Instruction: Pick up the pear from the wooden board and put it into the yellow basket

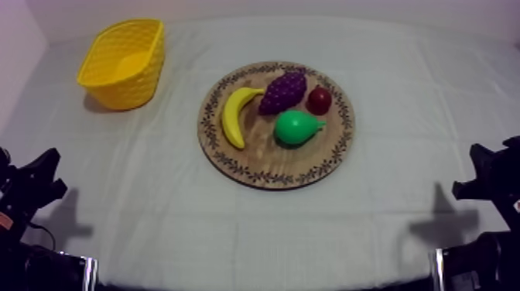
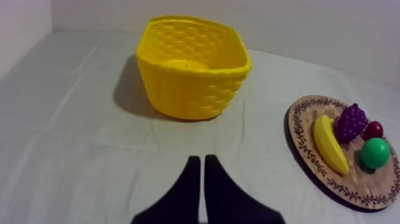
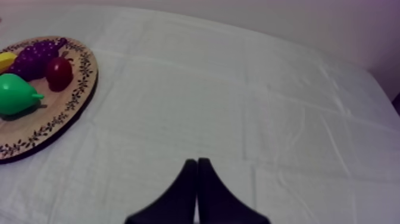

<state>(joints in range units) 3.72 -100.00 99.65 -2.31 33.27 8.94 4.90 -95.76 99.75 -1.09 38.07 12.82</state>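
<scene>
A green pear (image 1: 296, 128) lies on the round wooden board (image 1: 255, 166) at the table's middle, with a banana (image 1: 235, 114), purple grapes (image 1: 282, 90) and a small red fruit (image 1: 319, 100) around it. The yellow basket (image 1: 124, 62) stands empty at the back left. My left gripper (image 2: 200, 159) is shut on nothing, well above the cloth in front of the basket (image 2: 193, 68), with the pear (image 2: 375, 152) far off beside it. My right gripper (image 3: 196, 162) is shut too, over bare cloth, well away from the pear (image 3: 16, 94). Both arms are held raised at the table's front corners.
Bare grey-white cloth (image 1: 387, 209) spreads around the board and between it and the basket. A wall rises behind the table and at its left side.
</scene>
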